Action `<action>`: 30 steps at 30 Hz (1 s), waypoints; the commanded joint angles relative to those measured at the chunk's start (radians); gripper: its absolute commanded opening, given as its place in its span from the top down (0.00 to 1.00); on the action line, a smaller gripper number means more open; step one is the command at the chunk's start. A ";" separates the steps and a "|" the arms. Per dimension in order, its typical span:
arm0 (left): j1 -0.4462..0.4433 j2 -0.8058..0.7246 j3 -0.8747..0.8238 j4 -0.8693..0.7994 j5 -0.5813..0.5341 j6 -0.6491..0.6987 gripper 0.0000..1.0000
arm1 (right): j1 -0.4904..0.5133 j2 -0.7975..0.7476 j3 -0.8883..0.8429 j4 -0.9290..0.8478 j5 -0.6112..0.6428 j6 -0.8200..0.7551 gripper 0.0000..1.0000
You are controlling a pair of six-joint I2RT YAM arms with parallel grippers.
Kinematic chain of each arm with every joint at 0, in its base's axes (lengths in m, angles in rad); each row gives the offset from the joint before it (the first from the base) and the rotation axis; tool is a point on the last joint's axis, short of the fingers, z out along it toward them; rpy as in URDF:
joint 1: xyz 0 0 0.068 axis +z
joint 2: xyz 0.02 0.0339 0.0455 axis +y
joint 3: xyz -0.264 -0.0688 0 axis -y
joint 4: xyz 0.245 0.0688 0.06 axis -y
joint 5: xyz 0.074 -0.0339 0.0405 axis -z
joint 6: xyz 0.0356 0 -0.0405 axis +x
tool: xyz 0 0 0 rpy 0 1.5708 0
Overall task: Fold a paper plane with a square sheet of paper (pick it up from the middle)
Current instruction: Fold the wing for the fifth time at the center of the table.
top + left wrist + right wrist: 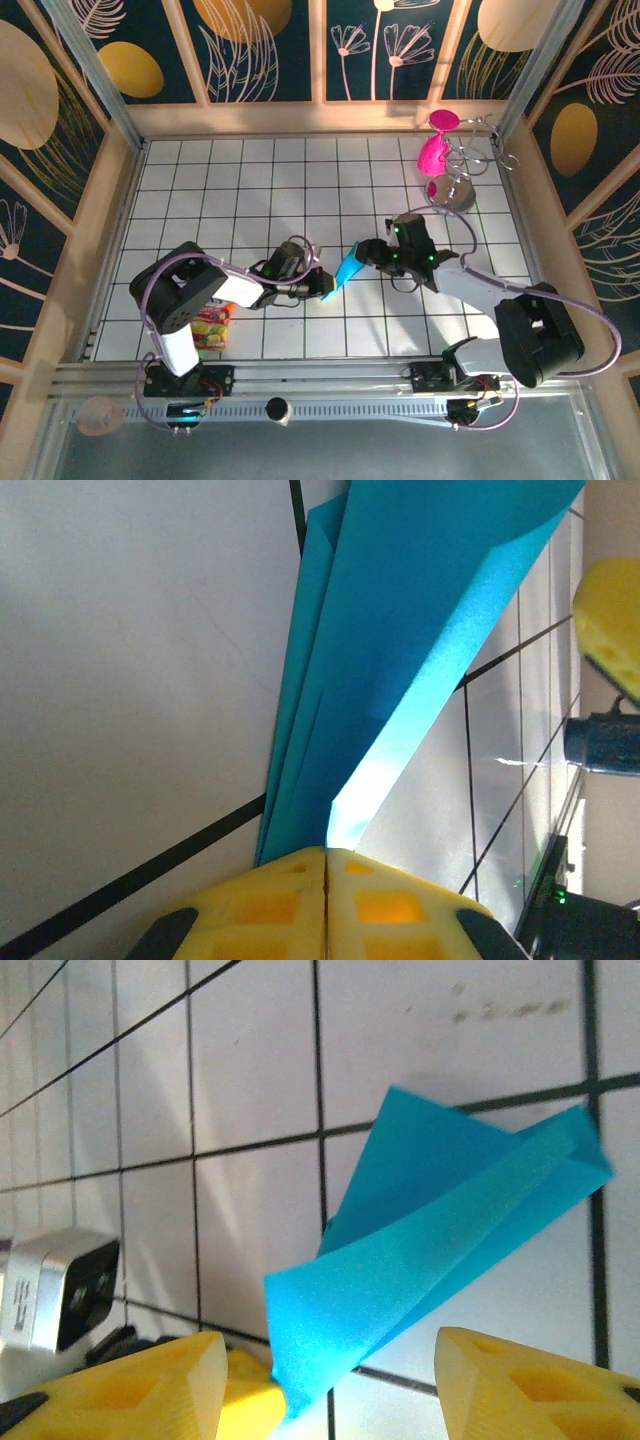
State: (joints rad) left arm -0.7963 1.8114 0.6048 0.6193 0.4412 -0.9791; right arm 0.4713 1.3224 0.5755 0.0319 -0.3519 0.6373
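- Left gripper point(320, 287) is clamped shut on the blue paper point(346, 270). In the left wrist view the 2 yellow fingers point(260, 910) meet flat, with the narrow end of the paper point(400, 630) pinched at their seam.
- The paper is folded lengthwise into several layers and fans out wider away from the left fingers.
- It sits mid-table on the white grid table point(250, 190), between the 2 grippers. Can't tell whether its far end touches the tiles.
- Right gripper point(363, 252) is just beside the paper's other end, jaws spread wide. In the right wrist view the 2 yellow fingers point(150, 1385) sit 1 on each side of the paper point(440, 1220), gripping nothing.
- A yellow finger of the right gripper point(610, 620) shows at the right edge of the left wrist view, apart from the paper.
- Red-and-yellow snack packet point(212, 326) lies by the left arm base.
- Pink goblets point(435, 152) are at the far right, next to a wire rack point(470, 160).
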 commanded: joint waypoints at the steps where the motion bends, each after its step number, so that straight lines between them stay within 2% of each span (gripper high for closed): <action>1: 0.007 0.033 -0.034 0.016 0.020 -0.047 0.91 | -0.006 0.009 -0.036 0.098 -0.114 0.000 0.43; 5: 0.007 0.025 -0.038 0.035 0.027 -0.061 0.91 | 0.009 0.076 0.013 -0.036 0.057 -0.016 0.44; 12: 0.008 0.032 -0.039 0.054 0.032 -0.077 0.91 | 0.055 0.214 0.115 -0.085 0.113 -0.062 0.42; 20: 0.008 0.014 -0.040 0.060 0.031 -0.082 0.89 | 0.070 0.323 0.169 -0.102 0.168 -0.039 0.42; 30: 0.008 -0.135 0.001 -0.133 -0.081 0.022 0.70 | 0.097 0.428 0.218 -0.174 0.244 -0.011 0.44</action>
State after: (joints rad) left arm -0.7902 1.7302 0.5831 0.5827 0.4145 -1.0100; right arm 0.5545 1.6455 0.8062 -0.1837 -0.1925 0.6189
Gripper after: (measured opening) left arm 0.296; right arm 0.559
